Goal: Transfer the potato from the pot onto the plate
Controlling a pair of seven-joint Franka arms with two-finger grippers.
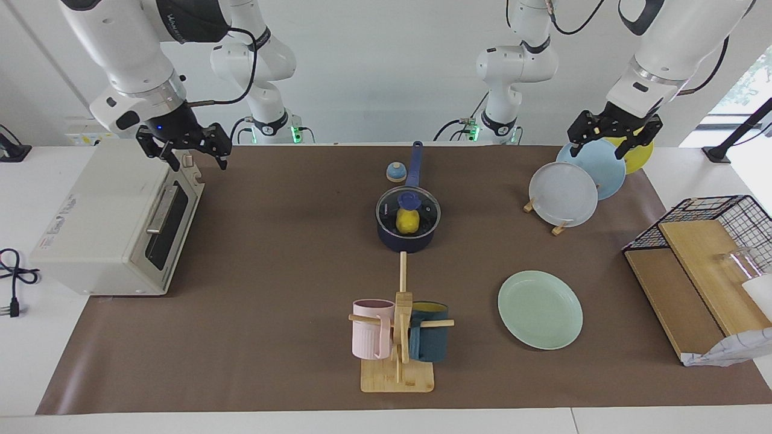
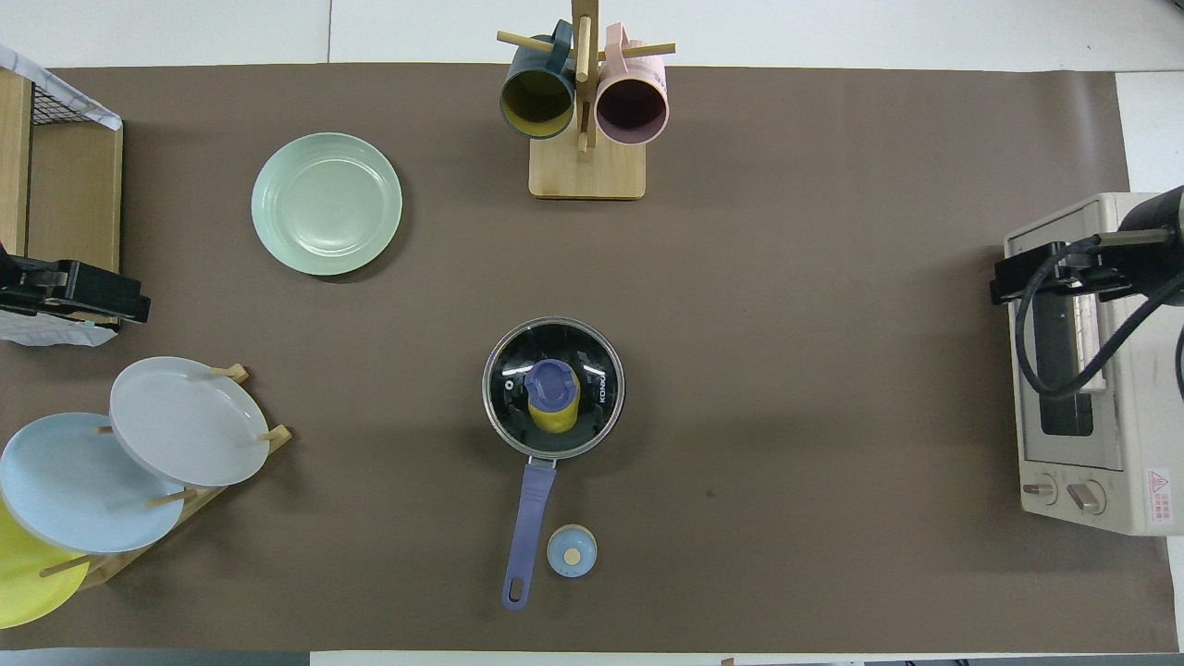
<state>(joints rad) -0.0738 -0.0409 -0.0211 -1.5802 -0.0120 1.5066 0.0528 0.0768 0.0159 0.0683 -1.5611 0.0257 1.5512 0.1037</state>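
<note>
1. The pot (image 1: 408, 232) sits mid-table with a glass lid (image 2: 553, 387) on it; its long handle (image 2: 529, 532) points toward the robots.
2. The potato (image 1: 408, 222) lies inside the pot, seen through the lid, partly under the lid's blue knob (image 2: 552, 383). Its long axis seems to run along the line of the pot's handle.
3. The plate (image 1: 540, 308) lies farther from the robots than the pot, toward the left arm's end of the table, well apart from the pot and bare.
4. The left gripper (image 1: 614, 136) hangs beside the plate rack (image 1: 561, 196), toward the left arm's end from the pot. Its fingers are spread and hold nothing.
5. The right gripper (image 1: 184, 147) hangs over the toaster oven (image 1: 114, 229), toward the right arm's end from the pot. Its fingers are also spread and hold nothing.
6. Judgement: the lid must come off first. Both grippers are well apart from the pot; the left is on the plate's side, which suits it for the carry.
</note>
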